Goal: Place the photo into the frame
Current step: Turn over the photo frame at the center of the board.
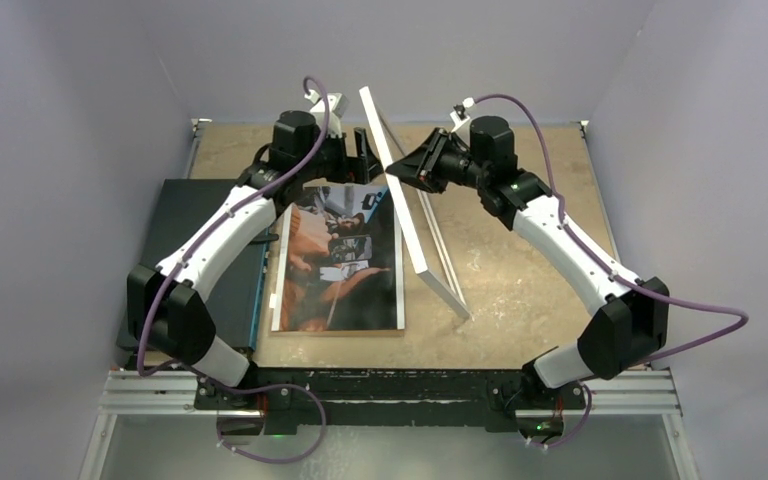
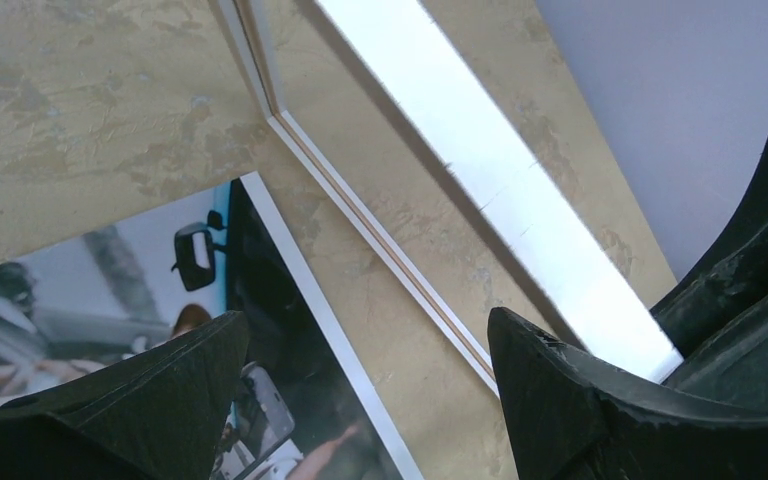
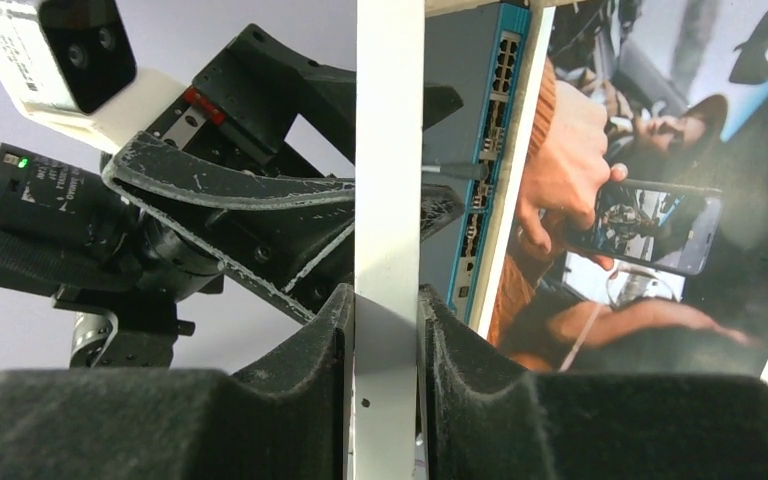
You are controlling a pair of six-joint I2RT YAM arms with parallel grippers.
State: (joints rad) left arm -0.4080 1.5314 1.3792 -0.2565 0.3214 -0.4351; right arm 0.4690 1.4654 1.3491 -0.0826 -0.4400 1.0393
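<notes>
Lying flat on the mottled tan table (image 1: 520, 270), the glossy photo (image 1: 340, 260) is facing up; along its right edge the thin white frame (image 1: 410, 215) is leaning, pinched by the right gripper (image 3: 387, 305); the left gripper (image 2: 365, 330) is hovering open above the photo's far end.

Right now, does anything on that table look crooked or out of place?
The frame is not lying flat: it stands tipped up on one long edge, with the right gripper clamped on its border. The photo lies flat beside it, not yet inside. The left gripper hangs open above the photo's far end.
</notes>
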